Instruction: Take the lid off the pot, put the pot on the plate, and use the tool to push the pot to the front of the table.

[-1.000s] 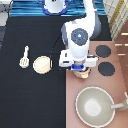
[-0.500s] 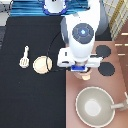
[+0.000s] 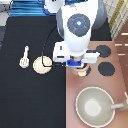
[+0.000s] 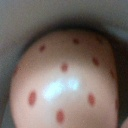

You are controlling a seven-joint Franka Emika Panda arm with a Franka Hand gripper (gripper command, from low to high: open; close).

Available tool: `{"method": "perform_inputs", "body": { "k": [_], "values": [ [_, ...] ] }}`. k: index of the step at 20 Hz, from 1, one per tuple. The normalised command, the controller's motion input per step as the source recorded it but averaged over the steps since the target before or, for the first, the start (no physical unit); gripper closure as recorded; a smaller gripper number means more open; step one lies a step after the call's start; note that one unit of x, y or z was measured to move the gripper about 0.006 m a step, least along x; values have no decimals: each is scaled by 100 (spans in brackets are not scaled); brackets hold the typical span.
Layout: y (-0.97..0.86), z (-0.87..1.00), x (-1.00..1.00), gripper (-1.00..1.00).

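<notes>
Pink lid [image 4: 65, 85] in gripper [image 3: 80, 68] above stove [image 3: 100, 85]; plate [image 3: 42, 65] apart.

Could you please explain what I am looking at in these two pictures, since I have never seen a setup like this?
The large white machine is a robot arm, and the gripper is the hand at its end. One picture is taken from high above the table, looking steeply down. The other comes from a camera on the hand itself, so it sees only a small patch from close by.

On the black table lie a cream spatula, the tool, and beside it a flat yellowish plate. On the exterior view's right is a brown stove with black burners and a large grey pan.

The gripper is raised over the stove's edge, holding the lid of the small pot. The hand camera is filled by the pink, red-dotted lid, so it is very close to it.
</notes>
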Motion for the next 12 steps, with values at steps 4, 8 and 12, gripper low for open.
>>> {"method": "perform_inputs", "body": {
  "k": [4, 8, 12],
  "values": [
    [-57, 22, -55, 100],
    [-60, 18, -52, 100],
    [-67, 12, -44, 100]
  ]
}}
